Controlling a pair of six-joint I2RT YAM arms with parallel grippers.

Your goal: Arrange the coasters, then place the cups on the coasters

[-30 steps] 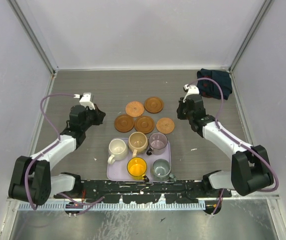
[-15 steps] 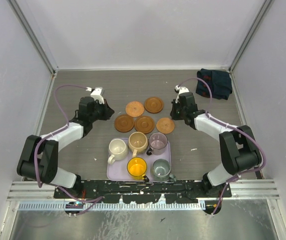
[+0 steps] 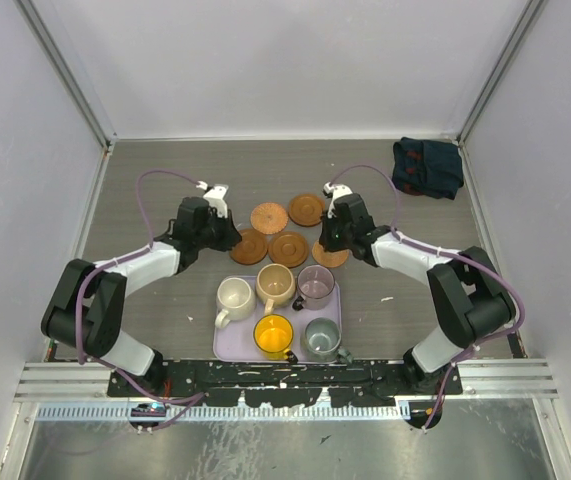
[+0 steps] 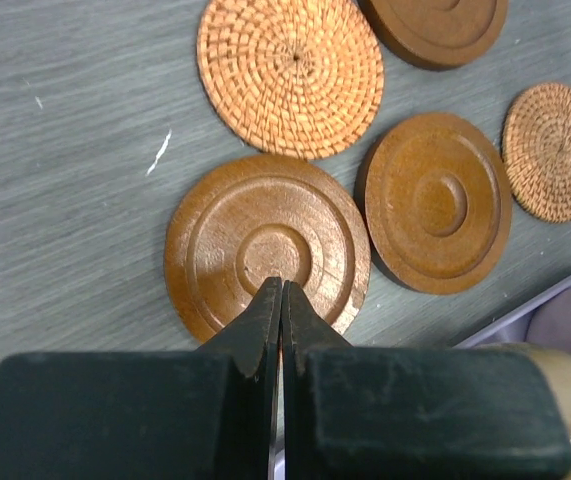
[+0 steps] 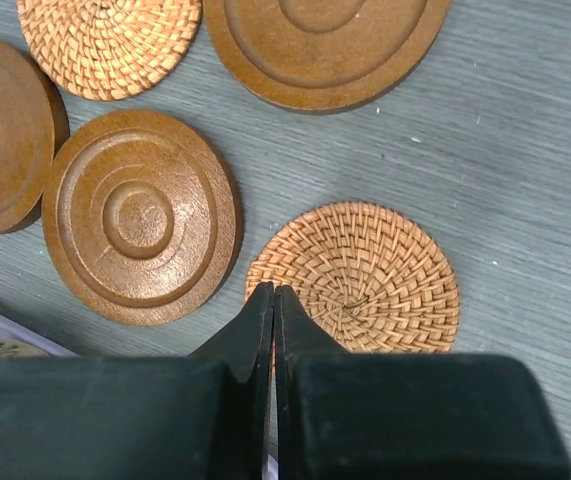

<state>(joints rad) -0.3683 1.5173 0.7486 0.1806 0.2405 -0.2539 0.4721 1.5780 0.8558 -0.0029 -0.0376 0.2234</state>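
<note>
Cups, five small handled ones, are sitting on a lavender tray nearest. Beyond, five round coasters are lying clustered: three grooved wood, two woven. Left gripper, pinched shut and empty, is pointing at a wooden disc; right gripper, likewise, at a woven disc

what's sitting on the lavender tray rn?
On the tray: cream-white cup, tan cup, mauve cup in the far row; yellow cup, grey-green cup nearer. The floor under each cup is hidden.
</note>
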